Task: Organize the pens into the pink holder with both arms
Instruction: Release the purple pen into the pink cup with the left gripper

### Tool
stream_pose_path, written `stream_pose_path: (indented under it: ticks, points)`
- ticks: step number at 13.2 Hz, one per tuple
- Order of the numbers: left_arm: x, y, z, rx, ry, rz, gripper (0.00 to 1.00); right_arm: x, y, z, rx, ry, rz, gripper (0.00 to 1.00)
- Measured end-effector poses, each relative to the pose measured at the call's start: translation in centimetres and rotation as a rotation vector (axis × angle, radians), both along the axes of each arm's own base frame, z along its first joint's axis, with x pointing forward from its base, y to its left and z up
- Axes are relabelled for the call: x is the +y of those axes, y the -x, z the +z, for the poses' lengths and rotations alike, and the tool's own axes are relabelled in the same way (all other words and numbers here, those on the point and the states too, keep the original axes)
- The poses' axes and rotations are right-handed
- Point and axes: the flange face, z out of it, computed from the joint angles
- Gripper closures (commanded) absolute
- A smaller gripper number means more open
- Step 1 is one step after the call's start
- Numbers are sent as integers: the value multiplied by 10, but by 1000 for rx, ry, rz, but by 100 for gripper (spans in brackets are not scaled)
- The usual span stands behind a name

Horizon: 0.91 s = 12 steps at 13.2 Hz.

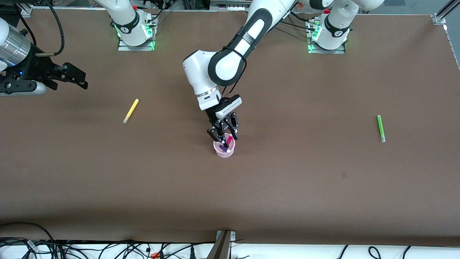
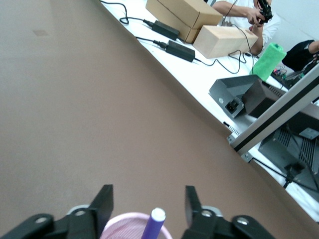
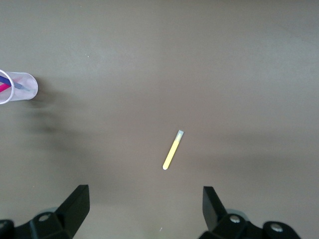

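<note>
The left claw [image 1: 224, 135] hangs spread open right over the pink holder [image 1: 224, 148] mid-worktop [image 1: 287, 180], purple pen [image 2: 154, 223] and magenta pen [image 1: 229, 138] standing inside. The yellow pen [image 1: 130, 110] lies toward the right arm's end, the green pen [image 1: 381, 128] toward the left arm's. The right claw [image 1: 73, 77] waits, open, high above the worktop.

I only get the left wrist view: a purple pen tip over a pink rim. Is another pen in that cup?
Observer: Yes, a magenta pen stands in the pink holder beside the purple pen.
Operator: Any pens outside it?
Observer: A yellow pen lies toward the right arm's end of the table.
Operator: Just that?
Observer: A green pen lies toward the left arm's end.
Operator: Where's the other gripper?
Observer: The right gripper hangs open above the yellow pen.
</note>
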Motion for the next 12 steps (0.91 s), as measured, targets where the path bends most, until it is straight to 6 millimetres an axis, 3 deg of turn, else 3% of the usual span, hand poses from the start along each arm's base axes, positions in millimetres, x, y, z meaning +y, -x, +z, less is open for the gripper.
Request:
stream_pose_path:
  ticks: [2,3,5,8,10,12]
  points:
    - [10,-12,23,40,14,26,3,-3,-1,1,-8,24,3,0]
    - [19,-24,44,103,42,22,2,-4,-1,2,-10,39,5,0]
    - [51,-52,109,238,120,-21,0,-6,0,9,-17,62,8,0]
    - [134,-88,212,391,220,-82,0,-6,0,18,-27,66,8,0]
    - [194,-101,257,470,263,-140,0,-6,1,18,-27,66,9,0]
    - [256,-105,287,544,282,-189,0,-5,-1,17,-34,65,11,0]
